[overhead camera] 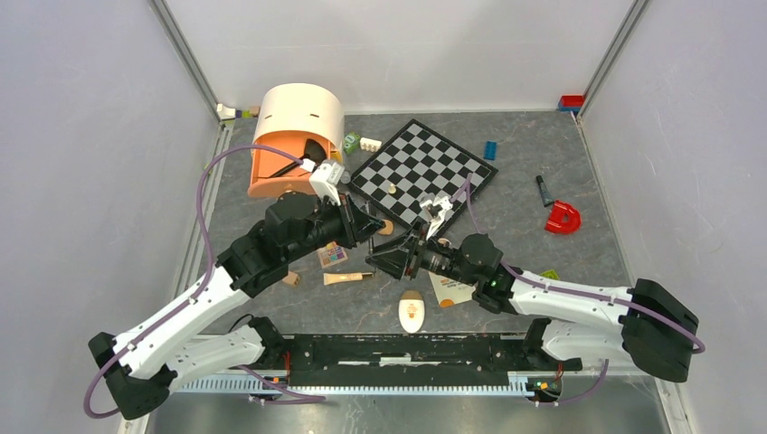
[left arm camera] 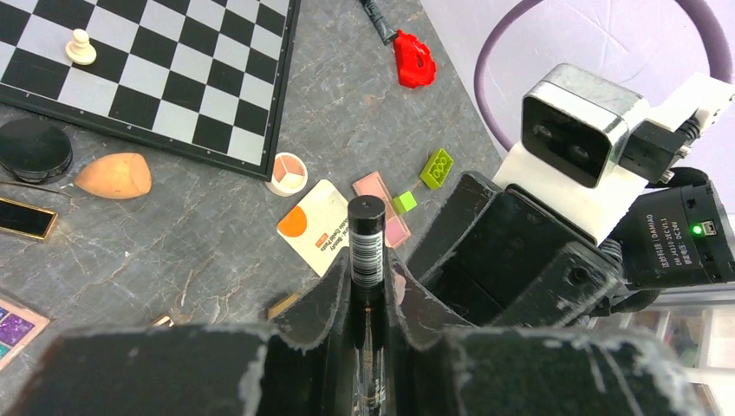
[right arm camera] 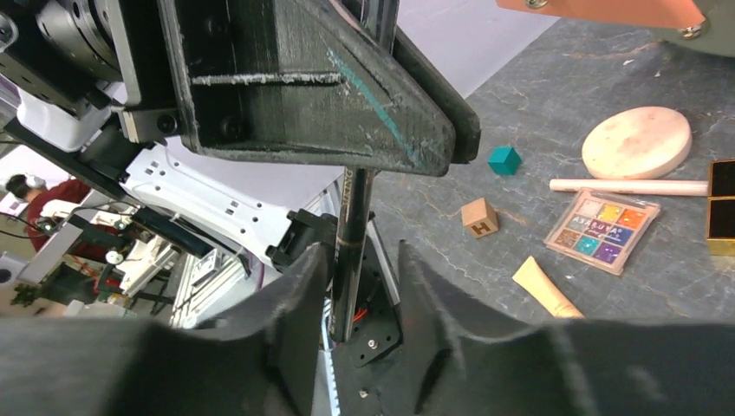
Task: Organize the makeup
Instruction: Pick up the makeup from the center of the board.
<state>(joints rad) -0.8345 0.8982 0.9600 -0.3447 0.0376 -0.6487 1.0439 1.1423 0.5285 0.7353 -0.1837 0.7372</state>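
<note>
My left gripper [left arm camera: 367, 286] is shut on a black pencil [left arm camera: 367, 234] with a barcode label, held above the table. The pencil's other end [right arm camera: 354, 243] reaches between the fingers of my right gripper [right arm camera: 364, 269]. Those jaws are open, with the pencil close to the left finger and a gap on its right. The two grippers [overhead camera: 366, 226] [overhead camera: 398, 258] meet nose to nose at mid-table. Below lie a white-orange sachet [left arm camera: 319, 227], a pink blush palette [left arm camera: 381, 204], a multicolour eyeshadow palette [right arm camera: 603, 230], a round peach compact [right arm camera: 637, 141], a cream tube [right arm camera: 544, 289] and a cream oval [overhead camera: 412, 313].
A black-and-grey chessboard [overhead camera: 423, 170] with a white pawn [left arm camera: 81, 48] lies behind the grippers. An orange bin with a cream lid [overhead camera: 294, 140] stands at the back left. A red piece [overhead camera: 563, 218], a wooden H cube [right arm camera: 478, 217] and a teal cube [right arm camera: 504, 159] lie around.
</note>
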